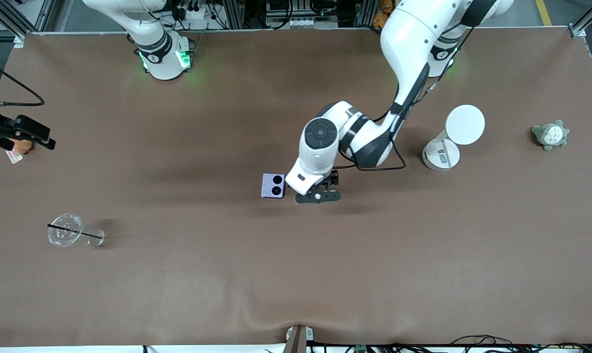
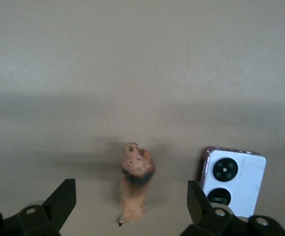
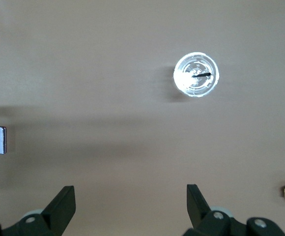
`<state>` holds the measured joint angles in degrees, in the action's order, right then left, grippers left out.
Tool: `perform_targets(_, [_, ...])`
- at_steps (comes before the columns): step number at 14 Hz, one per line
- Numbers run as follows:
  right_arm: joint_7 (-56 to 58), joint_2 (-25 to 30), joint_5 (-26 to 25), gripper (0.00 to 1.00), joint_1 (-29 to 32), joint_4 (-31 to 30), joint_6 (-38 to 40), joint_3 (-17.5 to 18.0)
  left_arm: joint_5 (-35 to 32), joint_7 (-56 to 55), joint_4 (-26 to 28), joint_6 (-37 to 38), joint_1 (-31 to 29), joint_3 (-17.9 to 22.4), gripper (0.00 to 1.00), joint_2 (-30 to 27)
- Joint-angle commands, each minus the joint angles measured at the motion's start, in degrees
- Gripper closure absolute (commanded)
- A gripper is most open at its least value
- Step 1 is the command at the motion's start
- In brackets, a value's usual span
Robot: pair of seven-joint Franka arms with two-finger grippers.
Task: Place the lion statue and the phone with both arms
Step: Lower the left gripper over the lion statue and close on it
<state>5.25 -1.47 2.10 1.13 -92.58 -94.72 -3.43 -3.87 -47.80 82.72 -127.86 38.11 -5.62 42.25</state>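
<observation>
The lilac phone (image 1: 273, 185) lies flat near the table's middle, its two black camera circles up. My left gripper (image 1: 318, 197) hangs low just beside it, toward the left arm's end. In the left wrist view the gripper (image 2: 131, 206) is open. The small reddish-brown lion statue (image 2: 135, 184) sits on the table between its spread fingers, touching neither, with the phone (image 2: 233, 182) beside it. The front view hides the lion under the left hand. My right gripper (image 1: 36, 137) is open and empty (image 3: 131, 201) over the right arm's end of the table.
A clear plastic cup with a black straw (image 1: 66, 230) stands toward the right arm's end, nearer the front camera. A brown plush toy with a tag (image 1: 19, 147) sits under the right gripper. A white round-headed stand (image 1: 450, 139) and a grey-green plush (image 1: 550, 135) stand toward the left arm's end.
</observation>
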Motion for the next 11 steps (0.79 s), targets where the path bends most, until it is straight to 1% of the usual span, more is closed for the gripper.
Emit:
perform_targets(1, [-0.3, -1.1, 0.4, 0.0, -1.0, 0.6, -0.8, 0.3, -0.3, -1.2, -1.2, -0.6, 0.9, 0.5, 0.0, 1.9])
perform_targets(3, [-0.3, -1.3, 0.4, 0.0, -1.4, 0.6, -1.2, 0.2, -0.9, -1.9, -0.5, -1.8, 1.4, 0.5, 0.01, 2.1])
perform_targets(7, [-0.2, -3.7, 0.5, 0.0, -1.4, 0.6, -2.6, 0.4, -1.1, -1.9, -0.5, -2.6, 2.0, 0.8, 0.2, 4.0])
perform_targets(8, [-0.1, -3.9, 0.6, 0.0, -1.5, 0.5, -2.6, 0.4, -1.2, -1.8, -0.5, -2.6, 2.2, 1.0, 0.22, 4.6])
perform_targets(9, [-0.1, -4.1, 0.7, 0.0, -1.8, 0.6, -2.7, 0.4, -1.6, -1.8, -0.5, -2.7, 2.2, 1.1, 0.22, 5.3])
perform_targets(10, [-0.1, -4.9, 0.7, 0.0, -2.6, 0.6, -2.7, 0.4, -3.1, -1.9, -0.5, -2.7, 2.3, 1.1, 0.23, 5.6])
perform_targets(11, [-0.1, -5.3, 0.7, 0.0, -4.2, 0.6, -2.8, 0.4, -3.8, -2.2, -0.5, -2.7, 2.2, 1.0, 0.37, 5.6])
